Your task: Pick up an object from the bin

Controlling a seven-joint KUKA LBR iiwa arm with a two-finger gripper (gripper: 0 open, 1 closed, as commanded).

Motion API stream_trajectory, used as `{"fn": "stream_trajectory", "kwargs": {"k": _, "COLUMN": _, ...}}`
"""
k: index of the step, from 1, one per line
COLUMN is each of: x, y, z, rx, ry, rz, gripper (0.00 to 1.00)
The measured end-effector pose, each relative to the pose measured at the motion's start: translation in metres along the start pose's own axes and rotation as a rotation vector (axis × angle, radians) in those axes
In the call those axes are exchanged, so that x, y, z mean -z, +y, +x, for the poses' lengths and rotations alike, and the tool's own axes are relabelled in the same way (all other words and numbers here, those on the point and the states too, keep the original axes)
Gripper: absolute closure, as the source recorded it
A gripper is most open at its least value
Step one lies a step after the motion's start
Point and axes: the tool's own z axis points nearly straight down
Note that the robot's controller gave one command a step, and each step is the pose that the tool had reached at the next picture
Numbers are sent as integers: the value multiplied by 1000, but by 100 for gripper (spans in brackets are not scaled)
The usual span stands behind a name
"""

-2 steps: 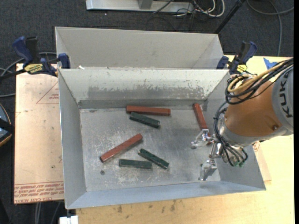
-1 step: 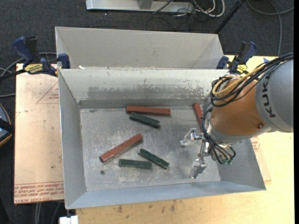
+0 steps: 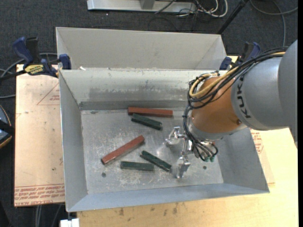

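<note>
My gripper (image 3: 178, 152) hangs low over the bin's right half, its two metal fingers spread apart and open, one fingertip (image 3: 173, 137) farther back and the other (image 3: 182, 168) near the front. Nothing lies between them. A dark green bar (image 3: 156, 161) lies slanted just left of the gripper, its right end close to the front fingertip. Another dark green bar (image 3: 137, 166) lies flat to the left of it. A red-brown bar (image 3: 123, 150) lies diagonally at the bin's middle.
Further back lie a long red-brown bar (image 3: 150, 111) and a short dark green bar (image 3: 147, 122) below it. The arm with its orange cover and cables reaches in from the right. The bin's sloped walls rise on all sides.
</note>
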Motion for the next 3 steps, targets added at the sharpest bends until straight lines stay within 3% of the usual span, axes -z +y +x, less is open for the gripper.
{"fn": "stream_trajectory", "kwargs": {"k": 1, "x": 5, "y": 45, "z": 36, "rx": -220, "ry": -9, "rz": -4, "gripper": 100}}
{"fn": "stream_trajectory", "kwargs": {"k": 2, "x": 5, "y": 45, "z": 36, "rx": -220, "ry": -9, "rz": -4, "gripper": 100}}
{"fn": "stream_trajectory", "kwargs": {"k": 3, "x": 141, "y": 36, "z": 16, "rx": -206, "ry": -3, "rz": -2, "gripper": 100}}
